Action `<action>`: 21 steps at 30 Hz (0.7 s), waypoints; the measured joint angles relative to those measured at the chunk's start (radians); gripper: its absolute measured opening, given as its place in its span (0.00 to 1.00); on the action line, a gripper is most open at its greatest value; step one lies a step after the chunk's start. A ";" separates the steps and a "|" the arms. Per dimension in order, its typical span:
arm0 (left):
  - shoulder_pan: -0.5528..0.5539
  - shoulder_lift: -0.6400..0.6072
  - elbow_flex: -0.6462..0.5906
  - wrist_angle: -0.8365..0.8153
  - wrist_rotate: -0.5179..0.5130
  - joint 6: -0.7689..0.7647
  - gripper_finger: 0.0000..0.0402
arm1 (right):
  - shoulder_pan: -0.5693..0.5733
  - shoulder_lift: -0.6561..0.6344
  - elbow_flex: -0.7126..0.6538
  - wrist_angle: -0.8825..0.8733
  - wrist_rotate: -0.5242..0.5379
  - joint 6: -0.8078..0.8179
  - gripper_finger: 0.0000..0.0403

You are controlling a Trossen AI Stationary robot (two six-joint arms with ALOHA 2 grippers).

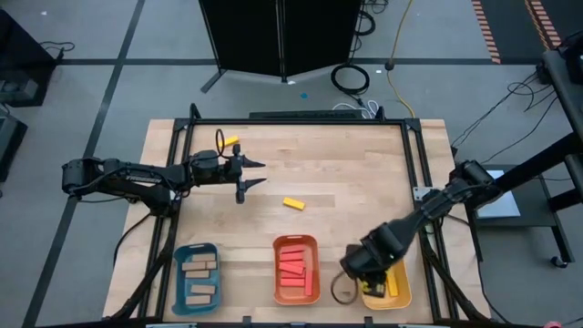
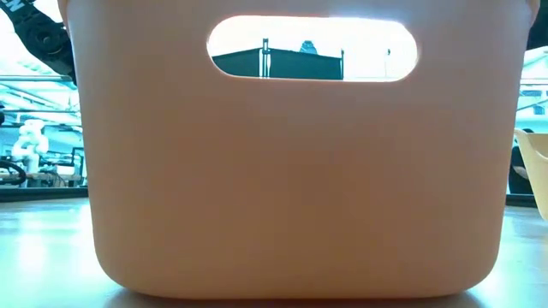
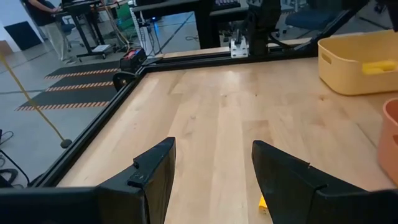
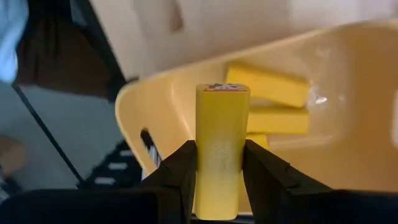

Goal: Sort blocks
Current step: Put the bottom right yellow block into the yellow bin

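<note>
My right gripper (image 1: 364,273) hangs over the yellow tray (image 1: 401,293) at the near right, shut on a yellow block (image 4: 219,124). Other yellow blocks (image 4: 273,102) lie on that tray's floor. My left gripper (image 1: 262,173) stands open above the table's far left part with nothing between its fingers (image 3: 155,171). One yellow block (image 1: 293,203) lies flat on the table's middle, and another (image 1: 230,140) lies near the far edge. Tan blocks (image 1: 199,269) lie in the blue tray (image 1: 177,278), and red blocks (image 1: 293,269) lie in the orange tray (image 1: 278,273). My right gripper pinches the yellow block's two long sides (image 4: 217,168) between its two fingers. The block lies along the fingers, and its free end (image 4: 222,90) sticks out past their tips. The fingers come steeply from above. The block is lifted clear, over the yellow tray.
The three trays stand in a row along the table's near edge. In the low view the orange tray (image 2: 291,171) fills almost the whole picture, with the yellow tray's rim (image 2: 535,158) at its right. A black frame (image 1: 414,155) edges the table.
</note>
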 joint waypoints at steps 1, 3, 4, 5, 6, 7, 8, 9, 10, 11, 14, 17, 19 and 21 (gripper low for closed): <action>0.000 0.000 0.000 0.003 0.000 -0.008 0.52 | 0.015 0.000 0.000 -0.001 0.000 -0.009 0.24; 0.000 0.000 0.000 0.011 0.000 -0.017 0.52 | 0.041 0.000 0.000 -0.012 0.001 -0.036 0.24; 0.000 0.000 0.000 0.014 0.000 -0.018 0.52 | 0.051 0.000 0.000 -0.017 0.003 -0.053 0.24; 0.000 0.000 0.000 0.017 0.000 -0.018 0.52 | 0.058 0.000 0.000 -0.016 0.004 -0.071 0.24; 0.000 0.000 0.000 0.017 0.000 -0.018 0.52 | 0.064 0.000 0.000 -0.015 0.004 -0.085 0.24; 0.000 0.000 0.000 0.017 0.000 -0.018 0.52 | 0.067 0.000 0.000 -0.015 0.004 -0.095 0.24; 0.000 0.000 0.000 0.017 0.000 -0.018 0.52 | 0.070 0.000 0.000 -0.016 0.004 -0.104 0.24; 0.000 0.000 0.000 0.017 0.000 -0.018 0.52 | 0.071 0.000 0.000 -0.016 0.004 -0.112 0.24; 0.000 0.000 0.000 0.017 0.000 -0.018 0.52 | 0.071 0.000 0.000 -0.016 0.004 -0.113 0.24; 0.000 0.000 0.000 0.017 0.000 -0.018 0.52 | 0.073 0.000 0.000 -0.016 0.005 -0.114 0.24; 0.000 0.000 0.000 0.017 0.000 -0.018 0.52 | 0.075 0.000 0.000 -0.018 0.012 -0.115 0.24; 0.000 0.000 0.000 0.017 0.000 -0.018 0.52 | 0.077 0.000 0.000 -0.029 0.032 -0.115 0.24; 0.000 0.000 0.000 0.017 0.000 -0.018 0.52 | 0.077 0.000 0.000 -0.040 0.054 -0.116 0.24; 0.000 0.000 0.000 0.017 0.000 -0.018 0.52 | 0.077 0.000 0.000 -0.051 0.060 -0.120 0.24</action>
